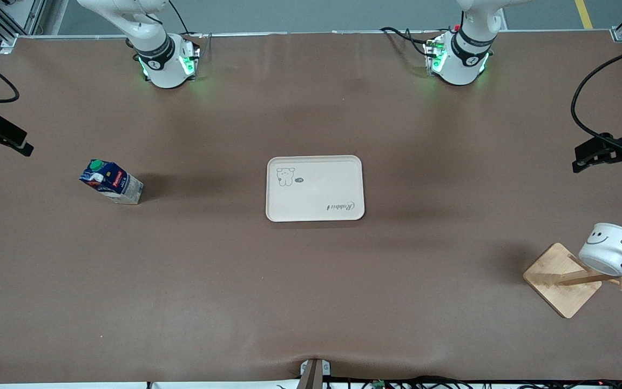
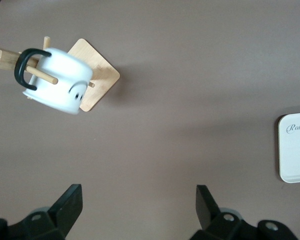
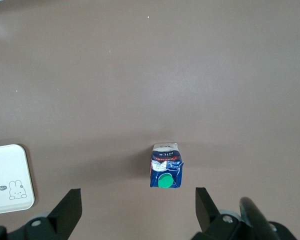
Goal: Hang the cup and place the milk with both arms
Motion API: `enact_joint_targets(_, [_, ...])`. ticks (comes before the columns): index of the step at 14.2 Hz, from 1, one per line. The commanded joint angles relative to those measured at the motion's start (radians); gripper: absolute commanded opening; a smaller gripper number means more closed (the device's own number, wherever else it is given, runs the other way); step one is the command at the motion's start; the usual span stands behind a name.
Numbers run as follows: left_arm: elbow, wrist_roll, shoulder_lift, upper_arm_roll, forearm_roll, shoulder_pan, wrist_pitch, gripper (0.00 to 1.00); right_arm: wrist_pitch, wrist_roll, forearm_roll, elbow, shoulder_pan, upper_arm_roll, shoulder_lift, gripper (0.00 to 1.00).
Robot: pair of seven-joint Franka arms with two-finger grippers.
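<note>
The cup point(image 1: 609, 247), a white mug with a black handle and a smiley face, hangs by its handle on a peg of the wooden rack point(image 1: 562, 281) at the left arm's end of the table. It also shows in the left wrist view point(image 2: 60, 84). The milk point(image 1: 111, 181) stands on the table at the right arm's end, and shows in the right wrist view point(image 3: 166, 172). My left gripper point(image 1: 586, 156) is open and empty above bare table point(image 2: 139, 205), apart from the rack. My right gripper point(image 1: 17, 143) is open and empty above bare table beside the milk point(image 3: 139, 207).
A cream tray point(image 1: 315, 188) with a rabbit drawing lies at the middle of the table, with nothing on it. Its edge shows in the left wrist view point(image 2: 295, 147) and the right wrist view point(image 3: 10, 177). Brown table surface lies between the milk, tray and rack.
</note>
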State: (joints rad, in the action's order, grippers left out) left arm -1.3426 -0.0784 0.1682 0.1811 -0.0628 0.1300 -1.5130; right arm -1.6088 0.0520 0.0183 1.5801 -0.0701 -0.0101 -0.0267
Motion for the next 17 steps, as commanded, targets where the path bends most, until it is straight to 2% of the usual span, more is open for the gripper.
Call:
enact_joint_targets(1, [-0.036,0.008,-0.035,-0.084,0.02,-0.102,0.01,1.0,0.009,-0.011,-0.009,0.0,-0.01,0.007,-0.013,1.0])
enact_joint_targets(3, [-0.105,0.009,-0.085,-0.155,0.02,-0.177,0.019,1.0,0.009,-0.011,-0.009,0.0,-0.011,0.006,-0.013,1.0])
enact_joint_targets(4, [-0.118,0.009,-0.093,-0.167,0.024,-0.184,0.019,1.0,0.007,-0.012,-0.011,0.0,-0.011,0.005,-0.013,1.0])
enact_joint_targets(6, [-0.15,0.005,-0.125,-0.173,0.04,-0.182,0.019,1.0,0.007,-0.012,-0.011,0.0,-0.011,0.005,-0.013,1.0])
enact_joint_targets(9, [-0.265,0.002,-0.209,-0.173,0.041,-0.185,-0.013,1.0,0.007,-0.011,-0.012,0.0,-0.013,0.005,-0.013,1.0])
enact_joint_targets(17, [-0.265,0.016,-0.236,-0.166,0.041,-0.188,-0.016,1.0,0.01,-0.011,-0.012,0.001,-0.014,0.005,-0.013,1.0])
